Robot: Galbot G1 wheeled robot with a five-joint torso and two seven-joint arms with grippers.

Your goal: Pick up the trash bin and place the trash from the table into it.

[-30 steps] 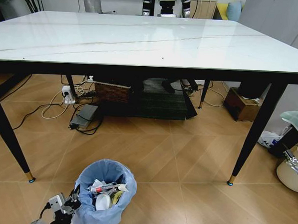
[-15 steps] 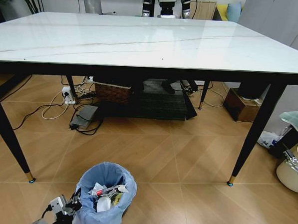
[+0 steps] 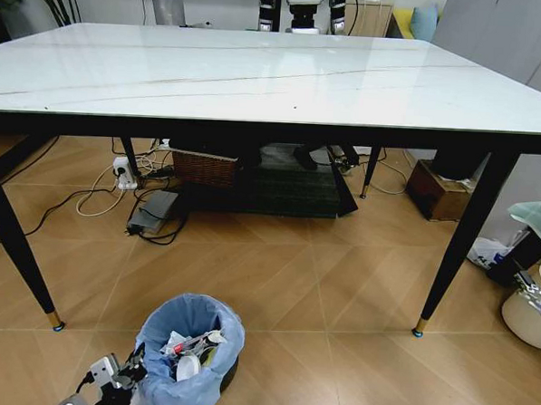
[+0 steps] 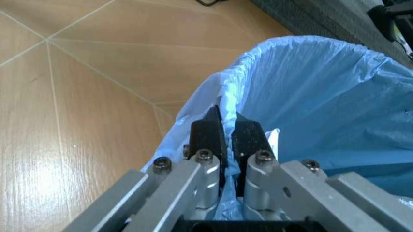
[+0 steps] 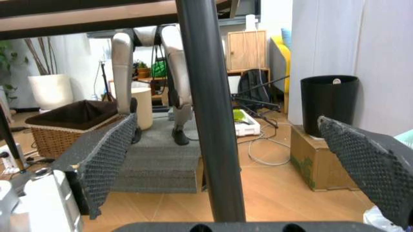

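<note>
Since the bin [image 3: 188, 352] has sunk slightly lower, left claw [image 4: 227, 126] clenched on its bag rim, it's probably being set down; right claw [image 5: 239, 159] gapes.

1. The trash bin [image 3: 190, 352], lined with crinkly light-blue plastic, stands on the wooden floor.
2. The trash [image 3: 190, 351] lies inside it: tissues, wrappers, a slim tube.
3. The table [image 3: 259, 79], white marble-look, stands behind.
</note>
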